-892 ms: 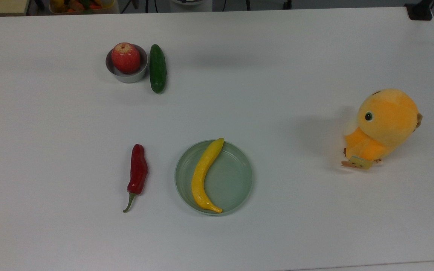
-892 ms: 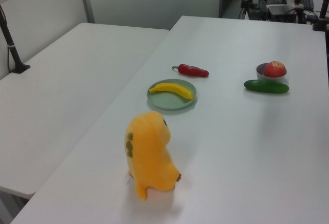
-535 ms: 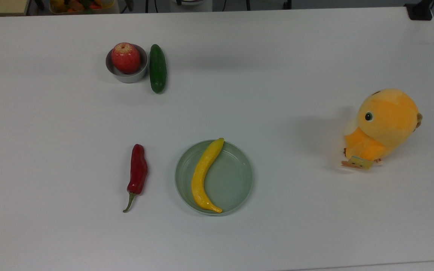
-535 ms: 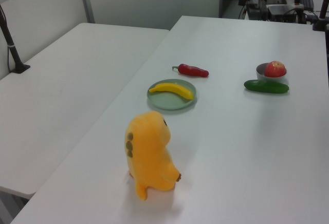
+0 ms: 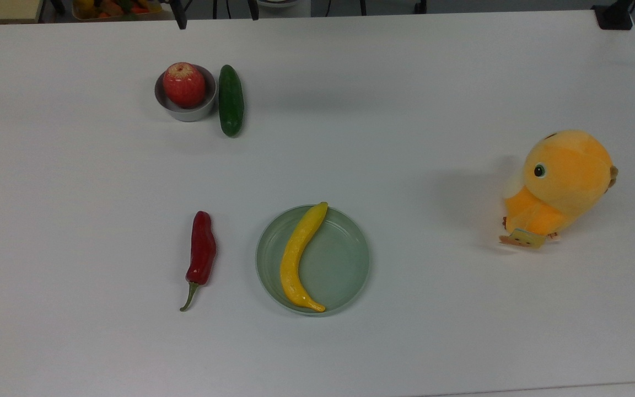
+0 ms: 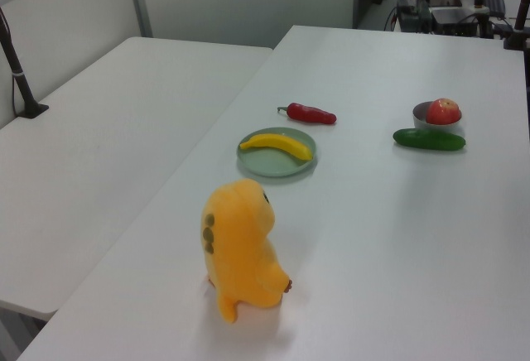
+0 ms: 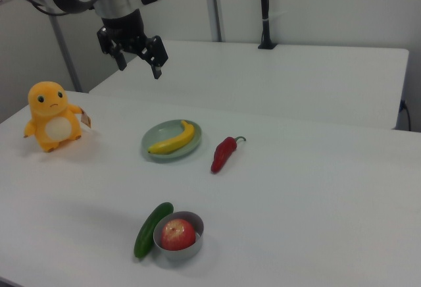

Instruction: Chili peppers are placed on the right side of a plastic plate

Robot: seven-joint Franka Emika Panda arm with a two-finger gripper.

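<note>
Top view first: the chili pepper (image 5: 202,255) lies flat on the white table (image 5: 405,82), stem pointing to 6 o'clock, just beside the plastic plate (image 5: 345,259) at the plate's 9 o'clock, clear of the rim. A banana (image 5: 299,258) fills the plate's 9 o'clock half, so the 3 o'clock half is bare — room enough, I'd say, for a chili there or on the table just past that rim. Up at 11 o'clock from the plate, an apple (image 5: 184,84) sits in a small grey bowl (image 5: 185,113) with a cucumber (image 5: 231,100) touching its side. A plush toy (image 5: 563,184) stands well apart at 3 o'clock.

Left view now: the chili pepper (image 6: 312,113) sits at 12 o'clock of the plastic plate (image 6: 269,164), beyond it, with the plush toy (image 6: 241,254) nearest the lens.

Right view — and here's the arm! The gripper (image 7: 138,55) hangs high above the table, at 11 o'clock of the plastic plate (image 7: 156,139), fingers spread apart and holding nothing. The chili pepper (image 7: 223,153) waits untouched at the plate's 3 o'clock. My read: the reach has just begun, and those parted fingers suit a slim chili taken across its middle.
</note>
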